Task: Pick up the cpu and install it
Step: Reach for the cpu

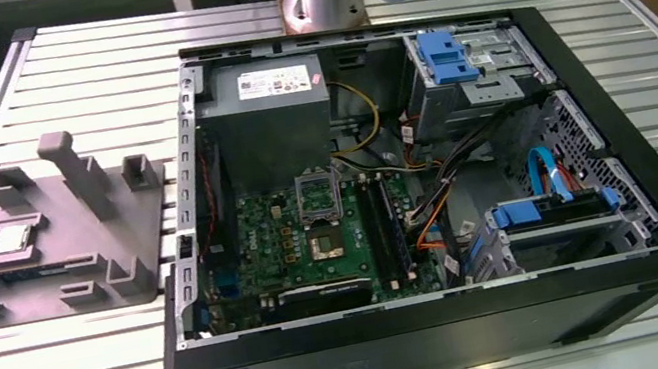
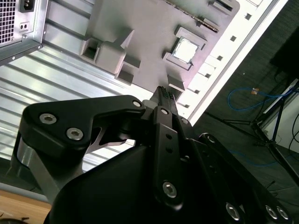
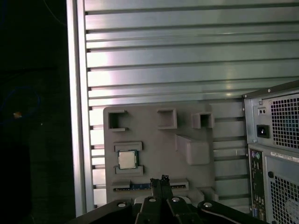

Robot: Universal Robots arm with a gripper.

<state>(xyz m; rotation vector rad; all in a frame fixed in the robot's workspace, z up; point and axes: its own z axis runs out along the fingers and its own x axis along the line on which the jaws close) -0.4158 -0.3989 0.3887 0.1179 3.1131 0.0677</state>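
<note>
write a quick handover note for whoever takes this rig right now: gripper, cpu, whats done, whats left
Gripper: shut, holding nothing, poised above the gray fixture tray.
Cpu: lying flat in its recess on the tray, untouched. The tray sits beside the open computer case, on the exterior view's left.
Motherboard socket: looks open, with its bracket raised.
Done: nothing yet.
Left: both the pick-up and the install.

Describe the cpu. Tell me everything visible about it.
The cpu is a small flat square chip, silver-gray metal top with a dark blue-green rim. It lies flat, top up, in a recess of the gray holder block, outside the computer case, toward the exterior view's left. The gripper is clear of it, not touching.
</note>
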